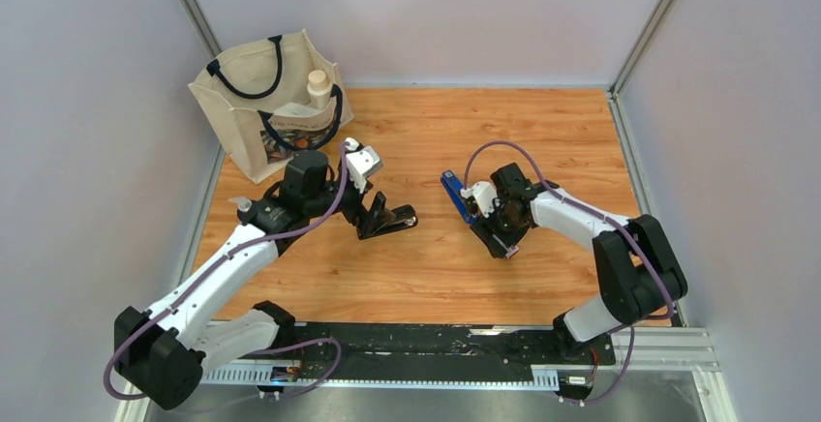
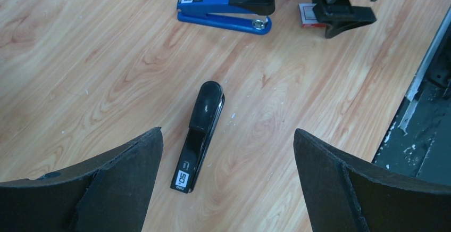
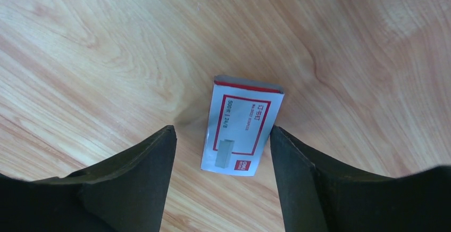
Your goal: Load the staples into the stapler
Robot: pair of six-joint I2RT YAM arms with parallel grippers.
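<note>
Early days on this one, nothing's loaded yet. The staples box [image 3: 242,125] lies flat on the worktop [image 3: 106,56], and the right gripper [image 3: 222,136] sits around it with jaws partly open, one finger at the box edge, the other just clear, so no grip. Left gripper [image 2: 227,132] hangs wide open and empty over the black stapler [image 2: 201,136]; that and the blue stapler [image 2: 226,9] both look shut. Grabbing the box, opening a stapler and loading are all left

Bright even diffuse light, soft faint shadows, table [image 1: 436,277] grain sharp, wrist-view foreground edges slightly soft
</note>
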